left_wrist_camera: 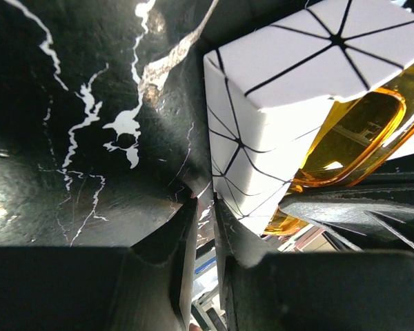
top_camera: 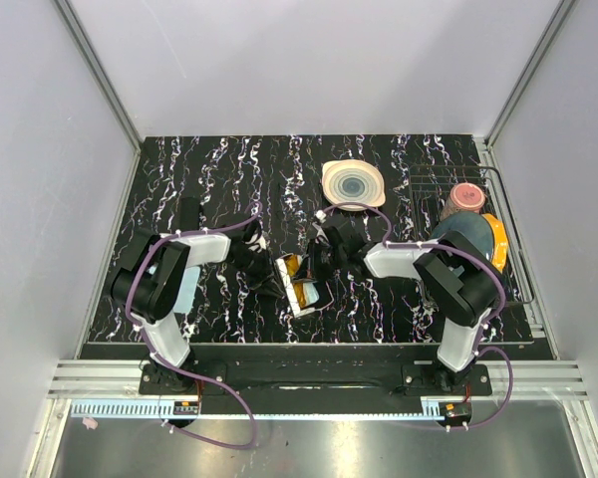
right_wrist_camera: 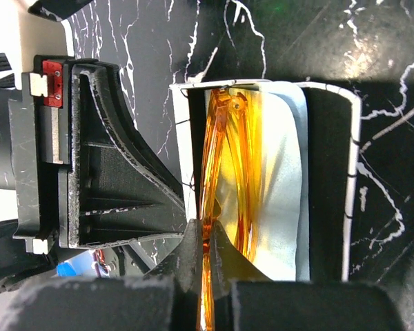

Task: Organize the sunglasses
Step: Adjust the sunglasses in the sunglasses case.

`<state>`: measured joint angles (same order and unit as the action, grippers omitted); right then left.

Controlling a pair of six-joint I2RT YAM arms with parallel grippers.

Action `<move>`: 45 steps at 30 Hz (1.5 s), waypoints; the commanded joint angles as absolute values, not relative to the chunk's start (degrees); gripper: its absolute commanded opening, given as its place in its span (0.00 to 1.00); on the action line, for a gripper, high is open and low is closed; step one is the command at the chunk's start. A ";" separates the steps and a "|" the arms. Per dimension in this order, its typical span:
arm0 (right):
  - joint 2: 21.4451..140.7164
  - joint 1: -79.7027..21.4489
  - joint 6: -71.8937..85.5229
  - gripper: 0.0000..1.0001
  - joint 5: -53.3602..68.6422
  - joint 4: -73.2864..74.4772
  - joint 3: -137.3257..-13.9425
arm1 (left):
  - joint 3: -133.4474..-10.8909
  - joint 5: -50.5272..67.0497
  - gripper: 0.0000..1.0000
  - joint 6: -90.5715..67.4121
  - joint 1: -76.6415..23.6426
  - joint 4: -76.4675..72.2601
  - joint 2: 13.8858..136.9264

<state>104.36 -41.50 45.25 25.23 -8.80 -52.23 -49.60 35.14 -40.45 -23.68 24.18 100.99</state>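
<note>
Black-marbled table [top_camera: 229,169] underlies both grippers. Left gripper [left_wrist_camera: 203,207] holds nothing, a wall of the open white box [left_wrist_camera: 276,69] just ahead of its fingertips. Right gripper [right_wrist_camera: 208,238] clamps the sunglasses [right_wrist_camera: 228,165], partly inside that box. Insertion step, I judge; next, seat them fully, then release.

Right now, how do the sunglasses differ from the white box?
The sunglasses are translucent amber; the white box is opaque, crossed by thin black lines. The sunglasses are curved and thin; the white box is flat-sided. The right end effector pinches the sunglasses, not the white box. Both sit at the middle of the table.
</note>
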 commanded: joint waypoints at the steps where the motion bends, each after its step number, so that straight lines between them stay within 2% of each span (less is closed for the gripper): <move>1: 105.91 -42.01 40.79 0.00 30.67 -10.28 -53.96 | -49.74 27.69 0.20 -39.11 -24.70 23.11 103.80; 8: 107.75 -41.92 36.13 0.01 35.86 -8.36 -56.68 | -51.59 25.41 0.20 -38.85 -24.70 24.43 104.24; 10: 107.84 -41.75 35.07 0.06 35.16 -5.99 -57.82 | -52.12 24.70 0.20 -38.58 -24.70 24.96 104.33; 12: 107.32 -41.75 34.63 0.19 32.53 -4.14 -58.27 | -52.73 23.65 0.19 -38.23 -24.61 25.84 104.33; 15: 106.09 -41.66 34.28 0.29 28.58 -0.53 -59.24 | -52.82 23.29 0.20 -38.14 -24.70 26.19 104.33; 21: 103.98 -41.66 34.45 0.37 25.23 2.20 -59.50 | -53.26 22.76 0.19 -38.14 -24.70 26.63 104.33; 25: 102.83 -41.66 34.72 0.46 24.00 2.90 -59.41 | -53.70 22.41 0.19 -37.97 -24.70 27.16 104.06; 28: 101.87 -41.57 34.72 0.49 22.95 3.60 -59.50 | -53.61 22.33 0.19 -37.79 -24.70 27.25 104.06; 32: 100.64 -41.57 34.54 0.48 21.27 4.66 -59.59 | -53.44 22.32 0.19 -37.79 -24.70 27.33 103.97; 39: 100.89 -41.57 33.05 0.29 19.95 5.45 -60.38 | -53.44 22.15 0.19 -37.71 -24.70 27.25 103.89; 45: 103.80 -41.57 32.43 0.21 23.64 4.22 -60.91 | -53.53 22.24 0.19 -37.53 -24.70 27.33 104.15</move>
